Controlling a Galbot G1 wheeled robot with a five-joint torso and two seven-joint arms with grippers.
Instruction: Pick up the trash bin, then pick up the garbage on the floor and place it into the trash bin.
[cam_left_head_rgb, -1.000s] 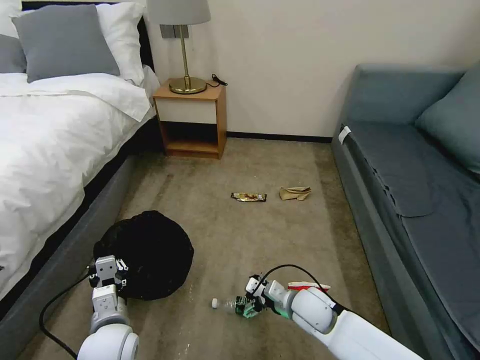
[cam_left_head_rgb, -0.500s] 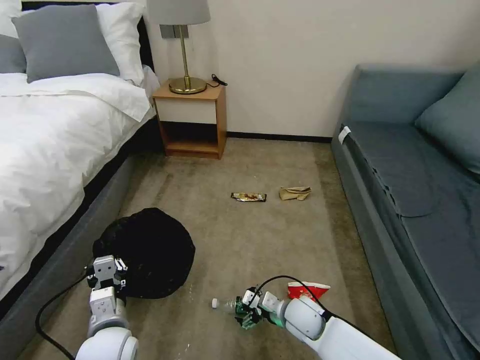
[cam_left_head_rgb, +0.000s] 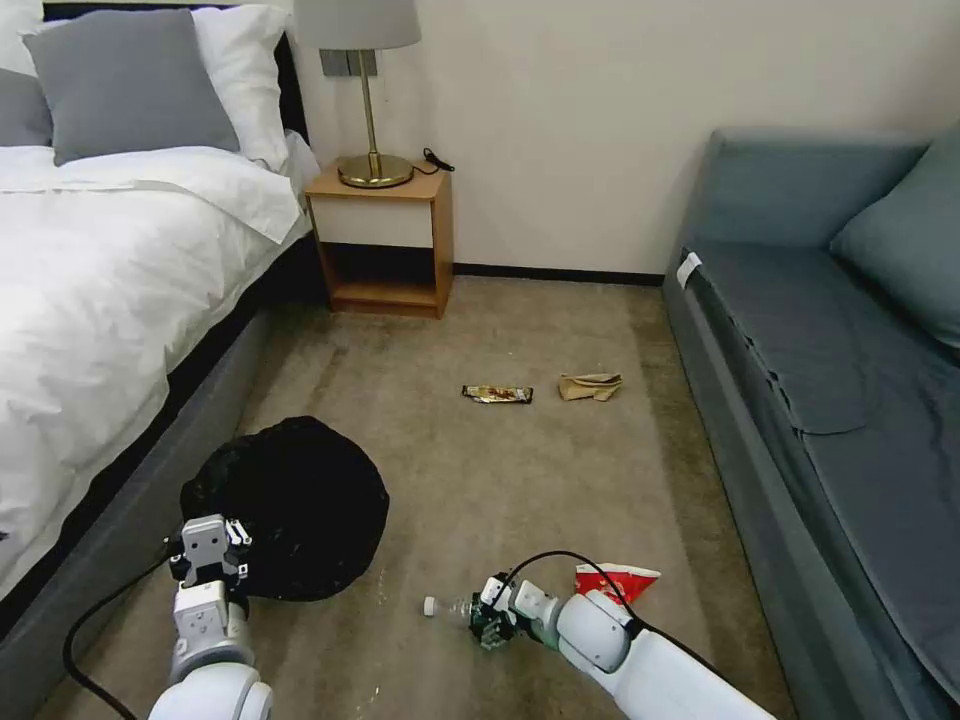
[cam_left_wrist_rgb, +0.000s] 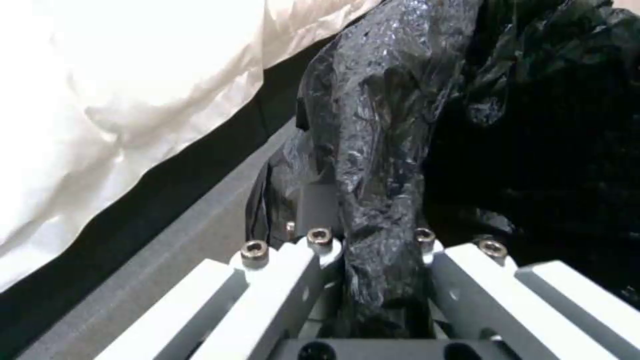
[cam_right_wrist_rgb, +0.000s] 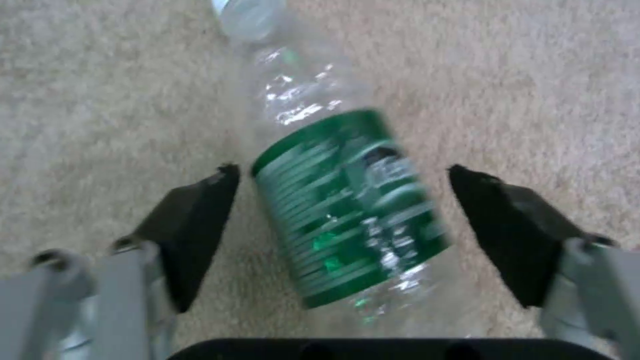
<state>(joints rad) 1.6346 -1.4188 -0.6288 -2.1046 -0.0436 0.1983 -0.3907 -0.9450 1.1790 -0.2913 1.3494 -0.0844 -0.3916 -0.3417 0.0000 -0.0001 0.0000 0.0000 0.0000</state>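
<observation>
light: even, soft | shadows: faint | bottle (cam_right_wrist_rgb: 347, 210): motion-blurred, perhaps | liner (cam_left_wrist_rgb: 380, 150): glossy glare

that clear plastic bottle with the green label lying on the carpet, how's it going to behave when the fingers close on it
The clear plastic bottle with the green label looks empty, so probably light. It lies on its side between the open right gripper fingers, and being round it may roll away. Its thin glossy wall could dent or slip when squeezed.
</observation>
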